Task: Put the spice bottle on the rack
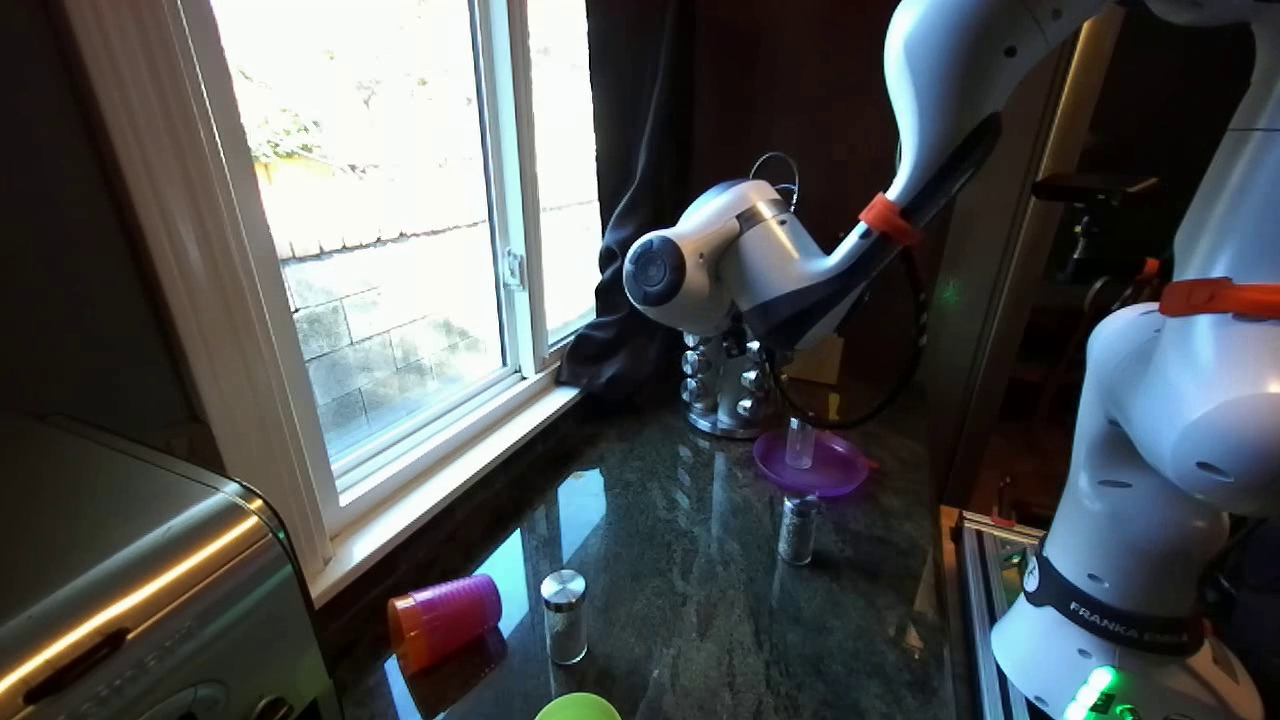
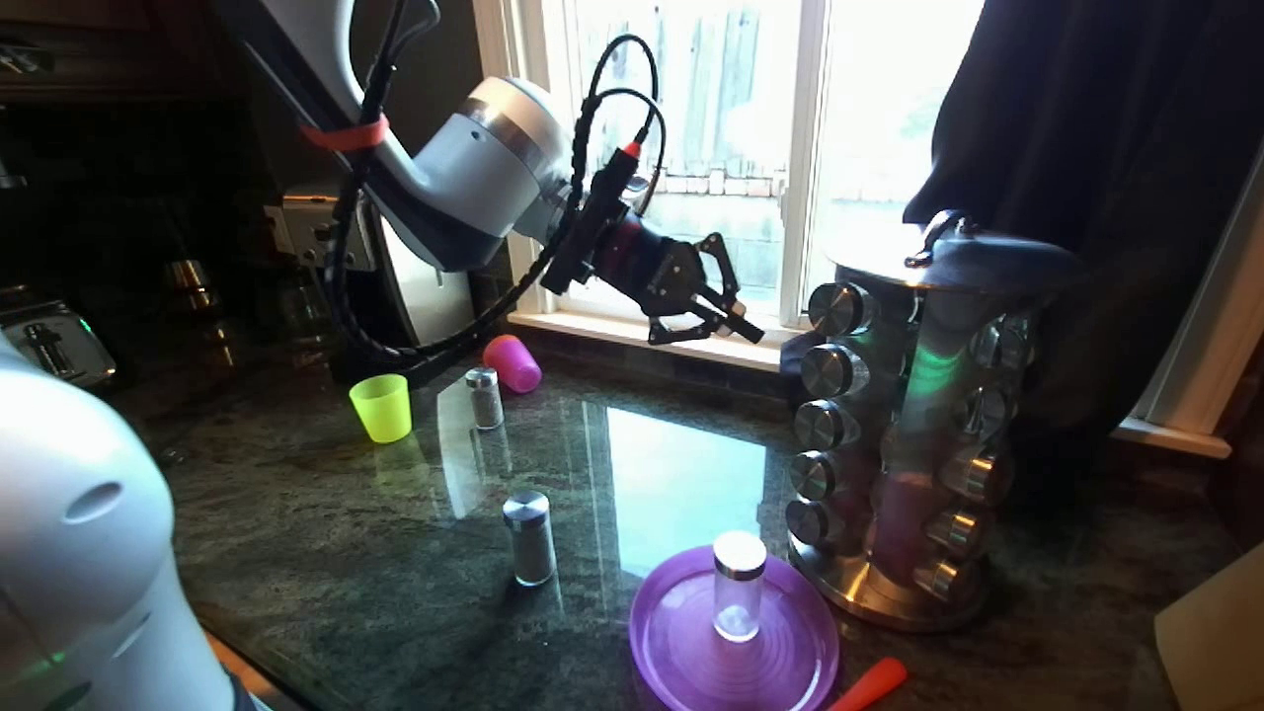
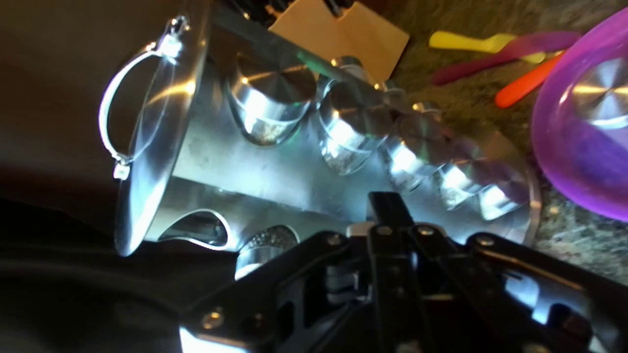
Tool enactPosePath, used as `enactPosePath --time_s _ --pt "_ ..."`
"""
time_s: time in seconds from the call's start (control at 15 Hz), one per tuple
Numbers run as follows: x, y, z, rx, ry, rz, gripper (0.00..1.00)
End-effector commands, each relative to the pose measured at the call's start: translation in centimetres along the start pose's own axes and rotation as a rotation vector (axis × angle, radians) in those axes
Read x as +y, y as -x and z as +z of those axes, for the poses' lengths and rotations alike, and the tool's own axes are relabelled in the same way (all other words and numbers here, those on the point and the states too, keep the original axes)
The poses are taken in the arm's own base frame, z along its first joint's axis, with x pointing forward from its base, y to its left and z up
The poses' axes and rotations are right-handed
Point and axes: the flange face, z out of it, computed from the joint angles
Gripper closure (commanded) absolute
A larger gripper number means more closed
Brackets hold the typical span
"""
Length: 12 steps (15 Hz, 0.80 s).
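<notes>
The rack (image 2: 904,415) is a tall silver tower with columns of metal-capped jars, standing by the dark curtain. In the wrist view the rack (image 3: 255,169) shows a round opening (image 3: 196,229) without a jar, beside one holding a jar (image 3: 267,247). Three loose spice bottles are upright: a clear one (image 2: 739,597) on the purple plate (image 2: 647,602), a filled one (image 2: 533,548) on the counter, another (image 2: 485,403) farther off. Which is the task's bottle I cannot tell. My gripper (image 2: 755,331) is shut, holding nothing, in the air beside the rack's upper part.
A yellow-green cup (image 2: 382,410) stands on the counter, and a pink-orange cup (image 1: 447,618) lies on its side. Coloured utensils (image 3: 520,54) lie by the plate, near a wooden block (image 3: 338,37). The window sill (image 1: 450,465) runs along the counter; a steel appliance (image 1: 150,570) stands at one end.
</notes>
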Motion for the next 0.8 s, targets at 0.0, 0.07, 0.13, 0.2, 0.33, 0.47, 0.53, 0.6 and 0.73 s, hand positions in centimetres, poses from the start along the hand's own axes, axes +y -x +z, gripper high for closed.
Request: enactPosePath --time_s 0.0,0.07,0.13,0.2,0.33,0.47,0.53,0.6,0.73 --pt "1.8 1.5 -2.7 -0.037 -0.187 -0.080 0.73" --pt "2.6 1.7 -3.4 -0.036 -0.246 -0.087 0.70" --pt "3.7 1.9 -4.0 -0.020 -0.302 -0.093 0.63" --pt "4.7 2.1 -4.5 -0.009 -0.361 -0.086 0.56" --pt "6.7 2.7 -5.1 0.026 -0.471 -0.050 0.41" --pt "8.7 3.3 -5.2 0.055 -0.577 -0.023 0.26" --pt "9.7 3.6 -5.1 0.057 -0.630 0.000 0.19" --pt "10.5 3.9 -4.7 0.060 -0.683 0.020 0.10" --pt "12.3 4.5 -3.2 0.070 -0.787 0.048 0.00"
